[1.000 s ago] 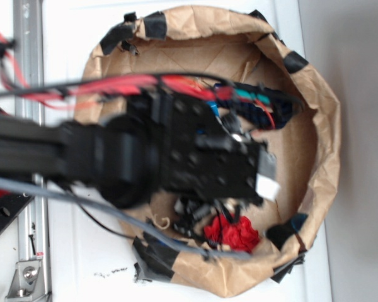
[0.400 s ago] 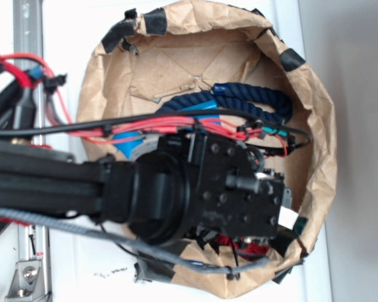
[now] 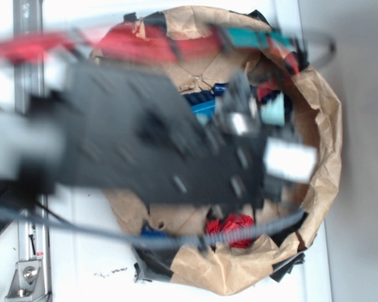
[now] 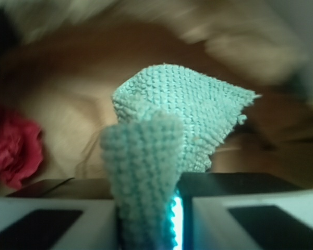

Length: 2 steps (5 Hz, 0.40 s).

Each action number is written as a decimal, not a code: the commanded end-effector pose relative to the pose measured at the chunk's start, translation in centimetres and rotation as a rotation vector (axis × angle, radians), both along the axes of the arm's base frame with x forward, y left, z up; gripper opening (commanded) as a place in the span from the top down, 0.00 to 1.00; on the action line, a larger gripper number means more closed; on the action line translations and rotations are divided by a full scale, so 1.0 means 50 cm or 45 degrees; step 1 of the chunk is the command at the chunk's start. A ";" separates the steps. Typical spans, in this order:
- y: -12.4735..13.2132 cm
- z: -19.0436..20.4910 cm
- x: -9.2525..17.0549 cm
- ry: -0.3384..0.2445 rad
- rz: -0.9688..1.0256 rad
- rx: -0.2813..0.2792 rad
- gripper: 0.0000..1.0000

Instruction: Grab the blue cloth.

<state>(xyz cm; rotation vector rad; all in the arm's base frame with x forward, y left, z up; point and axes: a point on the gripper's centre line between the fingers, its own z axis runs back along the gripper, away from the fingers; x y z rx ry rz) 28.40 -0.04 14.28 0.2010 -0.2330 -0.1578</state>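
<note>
The gripper (image 4: 146,219) is clamped on the blue cloth (image 4: 182,114), which stands up between its jaws (wrist view); red fabric (image 4: 13,146) lies left inside the paper bowl (image 3: 324,126).

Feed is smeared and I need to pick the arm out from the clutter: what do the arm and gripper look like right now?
The arm is a black, boxy body, motion-blurred, with red cables across its top and a dark cable looping under it. The gripper has pale grey-white fingers with black inset pads. No legible markings.
</note>
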 end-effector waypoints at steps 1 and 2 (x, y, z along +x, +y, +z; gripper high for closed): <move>0.027 0.198 -0.042 0.031 0.442 -0.131 1.00; 0.027 0.189 -0.059 0.112 0.580 -0.065 1.00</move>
